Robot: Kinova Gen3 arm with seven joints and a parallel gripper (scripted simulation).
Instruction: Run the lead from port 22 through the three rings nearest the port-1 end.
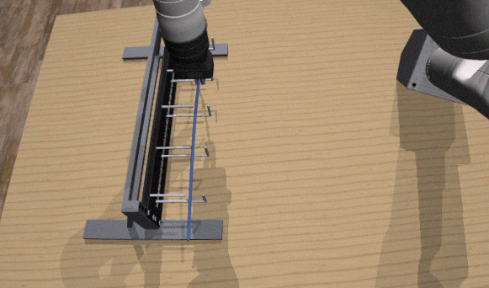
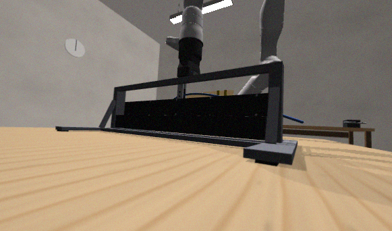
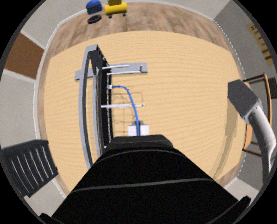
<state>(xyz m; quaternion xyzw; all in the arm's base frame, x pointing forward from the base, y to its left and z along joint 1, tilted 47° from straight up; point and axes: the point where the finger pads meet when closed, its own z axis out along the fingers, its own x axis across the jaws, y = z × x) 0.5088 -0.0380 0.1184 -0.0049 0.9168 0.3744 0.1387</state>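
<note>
The grey rack stands on the wooden table with its black patch panel facing right in the top view. Metal rings stick out from the panel's front. The blue lead runs straight along the row across these three rings; I cannot tell if it lies inside them. Its end reaches over the near foot. My gripper is at the rack's far end, by the second-farthest ring, shut on the lead.
The rack's near foot and far foot rest on the table. The table's left edge is close behind the rack. The robot's base stands at the right back.
</note>
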